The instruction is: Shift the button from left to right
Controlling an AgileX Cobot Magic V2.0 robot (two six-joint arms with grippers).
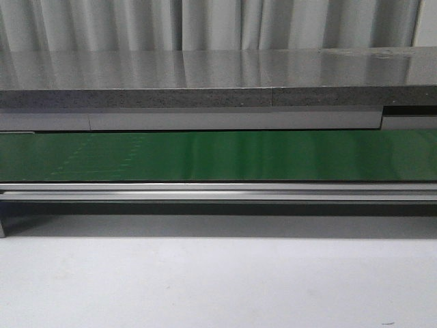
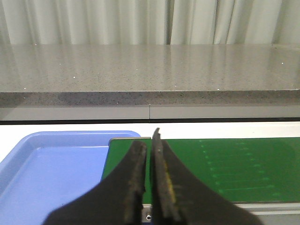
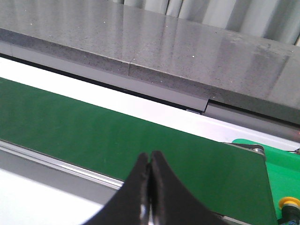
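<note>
green belt (image 1: 218, 156) | grey counter (image 1: 205, 78) behind | blue tray (image 2: 51, 173) at belt end

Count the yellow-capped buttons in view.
1: the button, only its yellow cap showing at the right wrist picture's edge, beyond the green belt. Others may be out of frame.

The left gripper (image 2: 149, 154) is being held with its jaws closed together, only a thin slit being left between the two dark fingers (image 2: 136, 178), and nothing is being gripped. The right gripper (image 3: 149, 161) is likewise being kept with its jaws pressed tip to tip, empty. Neither arm is being shown in the front view; only the fingers are being seen in each wrist view.
</note>
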